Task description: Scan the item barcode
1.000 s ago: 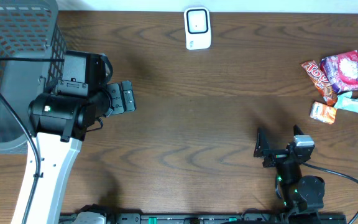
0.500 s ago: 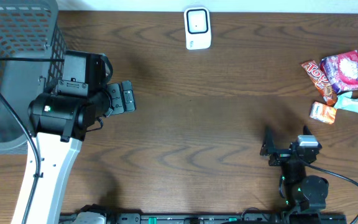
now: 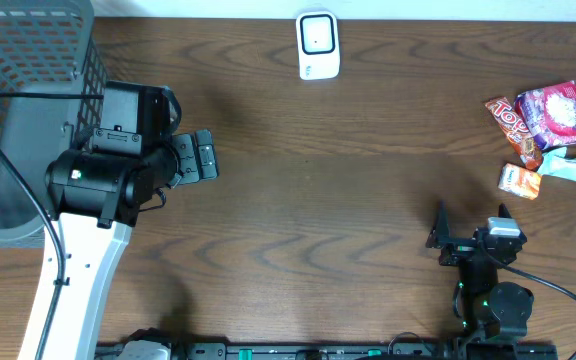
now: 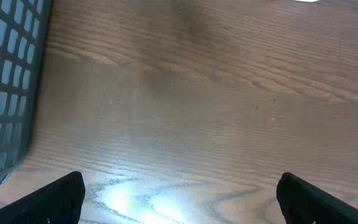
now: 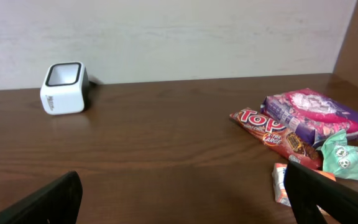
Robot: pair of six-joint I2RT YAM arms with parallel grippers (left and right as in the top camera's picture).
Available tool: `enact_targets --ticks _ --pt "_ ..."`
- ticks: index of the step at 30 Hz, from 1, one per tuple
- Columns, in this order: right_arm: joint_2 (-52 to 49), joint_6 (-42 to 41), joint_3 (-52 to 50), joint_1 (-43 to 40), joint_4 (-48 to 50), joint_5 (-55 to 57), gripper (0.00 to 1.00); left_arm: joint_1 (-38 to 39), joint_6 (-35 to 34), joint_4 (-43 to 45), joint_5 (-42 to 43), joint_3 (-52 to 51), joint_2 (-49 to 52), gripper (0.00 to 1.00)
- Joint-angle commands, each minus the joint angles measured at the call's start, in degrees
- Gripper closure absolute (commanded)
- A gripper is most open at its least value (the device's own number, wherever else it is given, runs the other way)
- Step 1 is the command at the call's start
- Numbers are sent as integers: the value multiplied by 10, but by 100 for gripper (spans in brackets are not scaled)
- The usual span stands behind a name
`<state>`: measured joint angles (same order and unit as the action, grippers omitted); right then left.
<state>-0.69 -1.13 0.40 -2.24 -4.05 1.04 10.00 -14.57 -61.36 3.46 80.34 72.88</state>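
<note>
Overhead, bench (image 3: 348,200): dark wood grain; everything named below sits on it or hangs over it
Overhead, left claw (image 3: 205,157): spread wide, pinching nothing; it hangs over bare wood just right of the basket, fingers pointing toward the bench's middle
Overhead, basket (image 3: 28,100): grey mesh, in the far left corner; the left arm's black body overlaps its right side
Overhead, scanner (image 3: 318,45): white box with a dark window, at the middle of the far edge; well apart from both claws
Overhead, right claw (image 3: 473,230): spread wide and empty; near the front edge on the right side
Overhead, snacks: the red Top bar (image 3: 513,130), purple packet (image 3: 558,115), green packet (image 3: 573,165) and orange packet (image 3: 520,181) lie bunched at the right edge; the purple packet overlaps the Top bar; the orange packet is nearest the right claw, yet apart from it

Left wrist, left claw (image 4: 179,205): dark fingertips in the two lower corners, far apart; only wood between them
Left wrist, basket (image 4: 5,93): mesh wall along the left edge
Left wrist, bench (image 4: 197,93): a bright glare patch at lower left

Right wrist, right claw (image 5: 182,202): fingertips in the lower corners, spread, gripping nothing
Right wrist, scanner (image 5: 64,87): at the left, close to the pale wall (image 5: 197,31)
Right wrist, snacks: the Top bar (image 5: 272,134) lies slanted with the purple packet (image 5: 312,115) touching it behind; the green packet (image 5: 347,155) is at the right edge; the orange packet (image 5: 281,183) is partly hidden by the right fingertip
</note>
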Motion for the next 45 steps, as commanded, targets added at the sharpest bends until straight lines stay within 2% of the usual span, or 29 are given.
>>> enact_targets --ticks 1,45 --pt "4 17 -1 -5 -3 3 1 -1 3 -1 -7 1 1 2" --pt "4 -1 -1 14 -5 -5 1 -1 3 -1 -7 1 1 2"
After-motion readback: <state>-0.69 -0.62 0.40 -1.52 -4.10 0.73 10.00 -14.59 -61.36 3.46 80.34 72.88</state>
